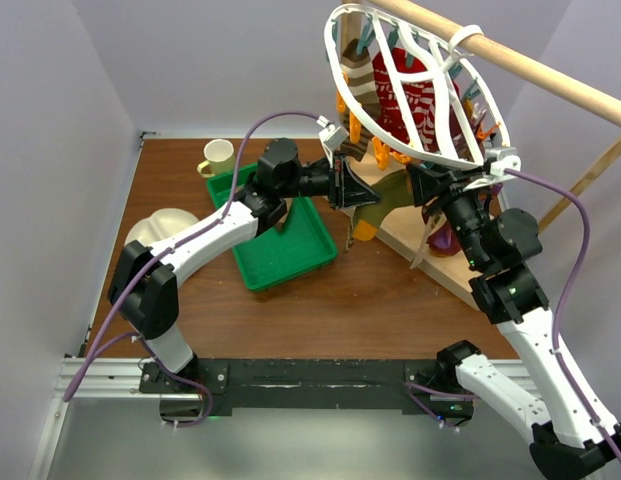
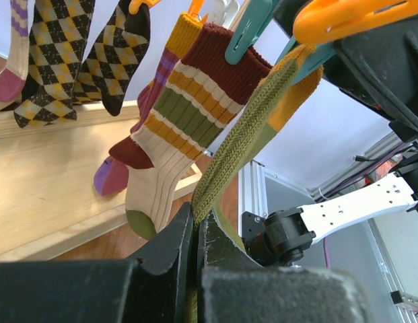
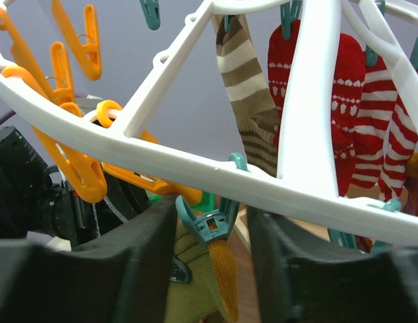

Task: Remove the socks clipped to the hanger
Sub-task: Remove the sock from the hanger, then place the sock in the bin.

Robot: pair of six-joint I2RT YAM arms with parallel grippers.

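The left claw (image 2: 196,225) is pressed together, its 2 black fingers (image 2: 169,242) pinching the lower part of a ribbed olive-green sock with a mustard-yellow end (image 2: 242,134). The fabric runs up taut from the pinch to the clips above. In the overhead view this claw (image 1: 352,195) sits just under the low left edge of the large white plastic oval hanger (image 1: 333,60), above the brown tabletop and beside a green plastic tray (image 1: 290,255).

The right claw (image 3: 212,215) is spread about halfway, 1 dark finger (image 3: 145,249) on each side of a teal plastic clip (image 3: 219,222) that dangles from the hanger's white rim (image 3: 161,151). The clip bites the top of that same olive and mustard sock (image 3: 222,269). The near finger stands just beside the clip; whether it touches cannot be told, and a gap shows on the other side.

The hanger hangs tilted from a round wooden rail (image 1: 550,75). Other socks are clipped to it: 2 red socks with white pattern (image 3: 346,101), a tan sock with brown and cream stripes (image 3: 246,87), black-and-yellow argyle socks (image 2: 60,47), and a cream sock banded in maroon, mustard and olive (image 2: 182,114). Several orange plastic clips (image 3: 77,40) hang with nothing in them.
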